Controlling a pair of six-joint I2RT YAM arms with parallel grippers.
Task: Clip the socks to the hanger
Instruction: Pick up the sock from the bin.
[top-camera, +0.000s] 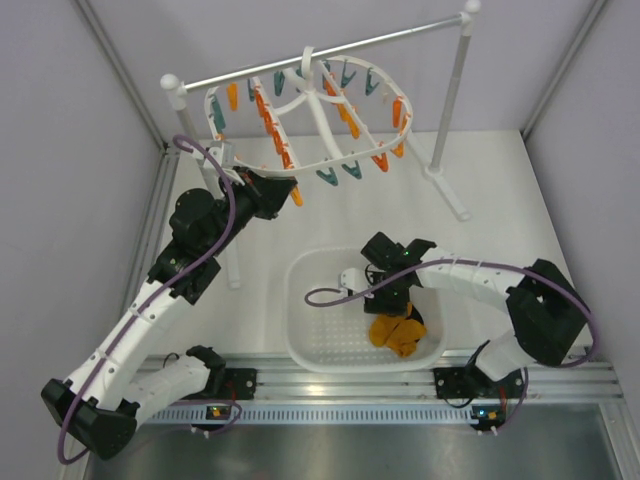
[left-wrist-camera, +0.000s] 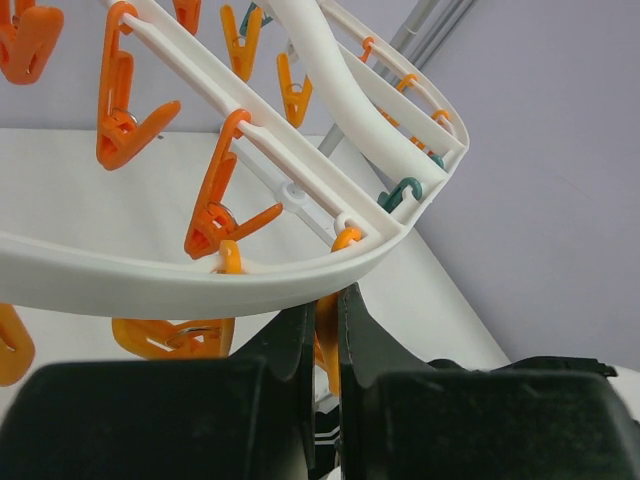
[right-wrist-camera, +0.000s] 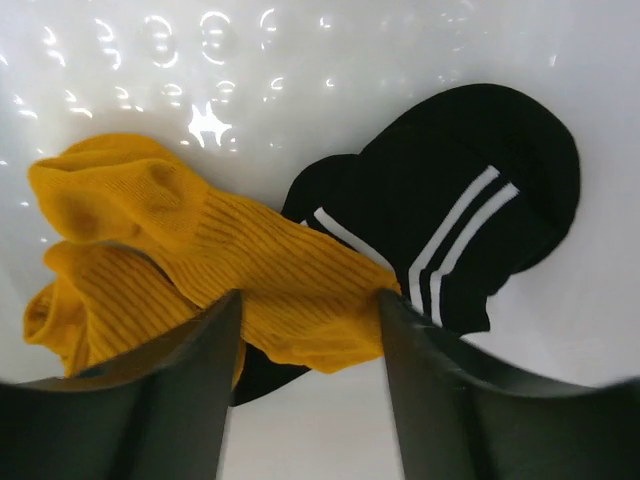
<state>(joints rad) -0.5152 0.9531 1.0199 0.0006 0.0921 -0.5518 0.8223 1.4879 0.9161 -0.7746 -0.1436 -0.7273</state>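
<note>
Mustard sock (right-wrist-camera: 250, 270) lies slanting upper-left to lower-right over black sock (right-wrist-camera: 470, 200).

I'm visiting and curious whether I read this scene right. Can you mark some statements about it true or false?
1. The right gripper is over mustard-orange fabric socks in a white perforated plastic basket. True.
2. Its fingers are shut. False: they are spread.
3. The left gripper pinches an orange plastic clothespin under the white oval plastic hanger. True.
4. A sock hangs from the hanger. False: none does; the black white-striped sock lies in the basket too.
</note>
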